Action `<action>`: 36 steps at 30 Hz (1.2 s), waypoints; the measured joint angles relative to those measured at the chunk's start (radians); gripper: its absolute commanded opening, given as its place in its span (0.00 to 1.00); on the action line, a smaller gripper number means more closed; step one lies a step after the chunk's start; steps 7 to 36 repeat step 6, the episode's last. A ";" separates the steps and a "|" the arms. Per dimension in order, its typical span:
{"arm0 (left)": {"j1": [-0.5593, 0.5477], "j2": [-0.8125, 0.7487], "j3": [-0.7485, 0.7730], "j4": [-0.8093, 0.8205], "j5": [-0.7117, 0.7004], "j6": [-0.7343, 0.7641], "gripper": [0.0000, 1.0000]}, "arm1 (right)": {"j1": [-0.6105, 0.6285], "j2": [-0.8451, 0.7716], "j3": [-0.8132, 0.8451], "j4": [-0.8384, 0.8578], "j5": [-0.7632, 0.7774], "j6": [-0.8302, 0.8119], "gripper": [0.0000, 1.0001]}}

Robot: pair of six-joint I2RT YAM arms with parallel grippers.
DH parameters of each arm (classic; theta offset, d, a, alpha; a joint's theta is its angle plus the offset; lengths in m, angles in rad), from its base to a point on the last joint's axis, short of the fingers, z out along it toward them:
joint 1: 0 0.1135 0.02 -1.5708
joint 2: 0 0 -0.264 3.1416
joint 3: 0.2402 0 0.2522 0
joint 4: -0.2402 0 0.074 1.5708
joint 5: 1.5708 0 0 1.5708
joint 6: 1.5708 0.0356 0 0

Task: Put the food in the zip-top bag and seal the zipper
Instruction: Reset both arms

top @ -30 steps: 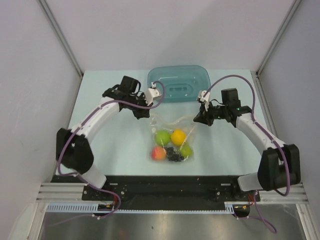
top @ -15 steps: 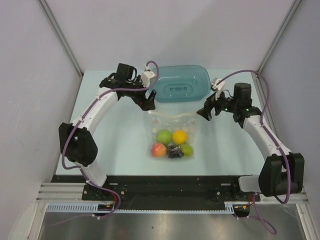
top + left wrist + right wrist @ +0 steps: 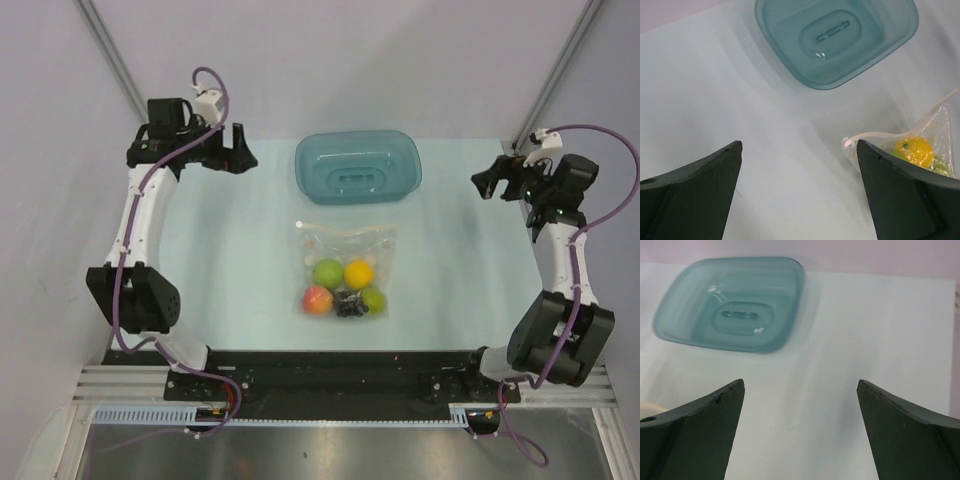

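- The bag (image 3: 345, 247) lay flat in the middle of the table (image 3: 215, 270), with all the fruit (image 3: 358, 273) bunched inside its near half.
- The zipper (image 3: 345, 228) ran in a bent, sagging line along the far edge. A second earlier both my claws had been at its two corners; now nothing touched it.
- I judged the sealing pass finished, though I could not tell whether the strip was pressed shut along its whole length.
- My left claw (image 3: 240, 156) had swung away to the far-left corner, fingers spread wide and holding nothing.
- My right claw (image 3: 482, 185) had drawn back to the right edge, likewise released and empty.
- The tub (image 3: 357, 168) sat just beyond the bag's mouth, not touching it.
- Both claws were close to the side walls, so the free room lay inward, towards the bag.
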 measured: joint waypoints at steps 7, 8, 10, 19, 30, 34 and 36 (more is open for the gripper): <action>0.140 0.010 -0.085 0.019 -0.026 -0.053 1.00 | -0.098 0.140 0.011 -0.047 0.042 0.001 1.00; 0.140 0.010 -0.085 0.019 -0.026 -0.053 1.00 | -0.098 0.140 0.011 -0.047 0.042 0.001 1.00; 0.140 0.010 -0.085 0.019 -0.026 -0.053 1.00 | -0.098 0.140 0.011 -0.047 0.042 0.001 1.00; 0.140 0.010 -0.085 0.019 -0.026 -0.053 1.00 | -0.098 0.140 0.011 -0.047 0.042 0.001 1.00; 0.140 0.010 -0.085 0.019 -0.026 -0.053 1.00 | -0.098 0.140 0.011 -0.047 0.042 0.001 1.00; 0.140 0.010 -0.085 0.019 -0.026 -0.053 1.00 | -0.098 0.140 0.011 -0.047 0.042 0.001 1.00; 0.140 0.010 -0.085 0.019 -0.026 -0.053 1.00 | -0.098 0.140 0.011 -0.047 0.042 0.001 1.00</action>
